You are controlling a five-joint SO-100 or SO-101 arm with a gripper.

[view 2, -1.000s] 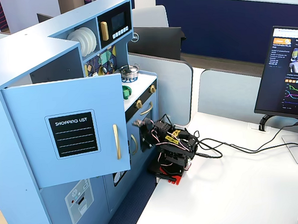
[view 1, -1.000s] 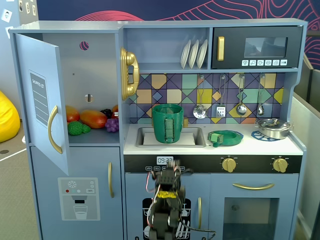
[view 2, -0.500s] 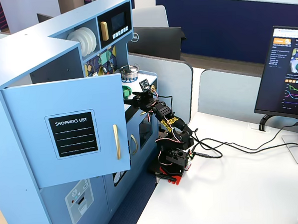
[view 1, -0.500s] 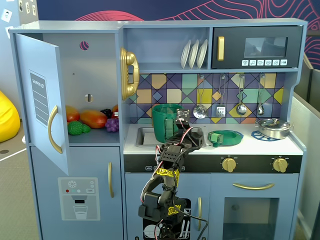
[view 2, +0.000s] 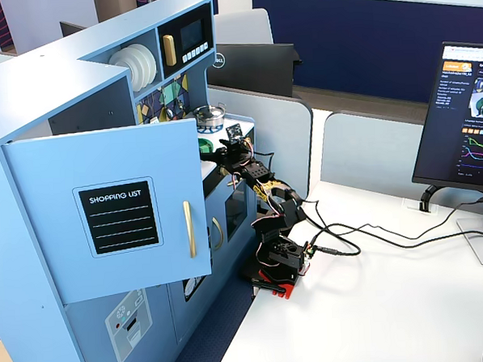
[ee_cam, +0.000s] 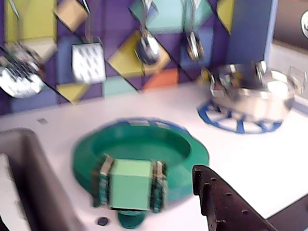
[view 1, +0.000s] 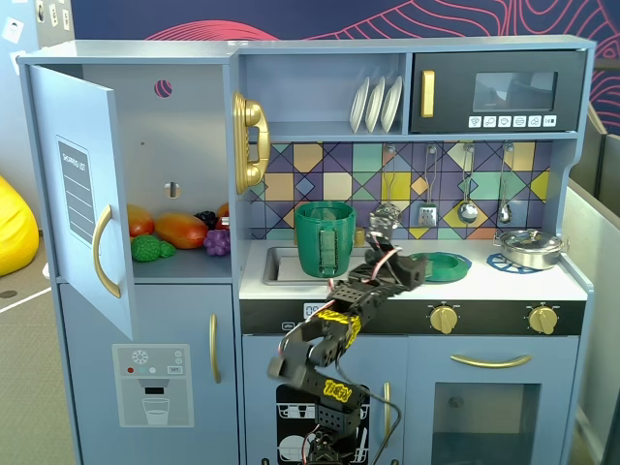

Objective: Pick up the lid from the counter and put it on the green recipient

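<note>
The green lid (ee_cam: 144, 144) lies flat on the white counter (ee_cam: 250, 163), right of the sink. It shows in a fixed view (view 1: 448, 264) too. A light-green block with ribbed sides (ee_cam: 131, 184) sits on its near rim, with a small tab below it. The tall green recipient (view 1: 325, 238) stands in the sink, left of the lid, out of the wrist view. My gripper (view 1: 399, 267) hovers just in front of the lid and holds nothing. One dark finger (ee_cam: 219, 199) shows at the lower right of the block; the other finger is out of view.
A silver pot (view 1: 529, 249) sits on the blue burner at the right and also shows in the wrist view (ee_cam: 252, 91). Utensils (view 1: 467, 208) hang on the tiled back wall. The sink's edge (ee_cam: 33, 178) is to the left. The fridge door (view 1: 82, 194) stands open.
</note>
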